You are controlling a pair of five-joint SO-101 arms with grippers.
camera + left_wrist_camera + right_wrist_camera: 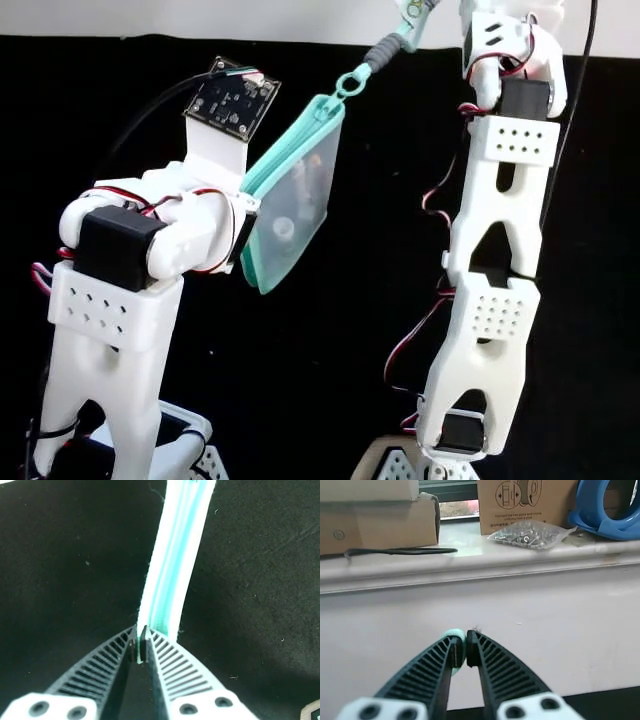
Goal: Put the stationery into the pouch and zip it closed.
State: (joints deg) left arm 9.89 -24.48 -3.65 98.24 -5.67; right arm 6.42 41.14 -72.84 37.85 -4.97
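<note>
Two arms of mine hold one pouch point(300, 190) up in the air above the black table point(380, 220), stretched on a slant between them.

My left gripper point(140, 642) has its fingers pressed together on the pouch's lower end, pinching the teal zip band at the pouch's edge. From my left wrist, the band runs straight away from my fingertips, pale on both sides with a teal line down the middle.

My right gripper point(466, 647) is higher up, toward the table's far edge. Its fingers are closed on the zipper pull point(385, 50), a grey tab on a teal loop that leads down to the pouch's upper corner. A small rounded teal end shows between those fingertips.

The pouch is translucent with teal trim. A pale rounded shape shows faintly through its side, too vague to identify. I cannot tell whether the zip is fully closed.

Beyond my right fingertips there is a pale ledge carrying cardboard boxes point(375, 515) and a clear bag of small metal parts point(530, 532).
</note>
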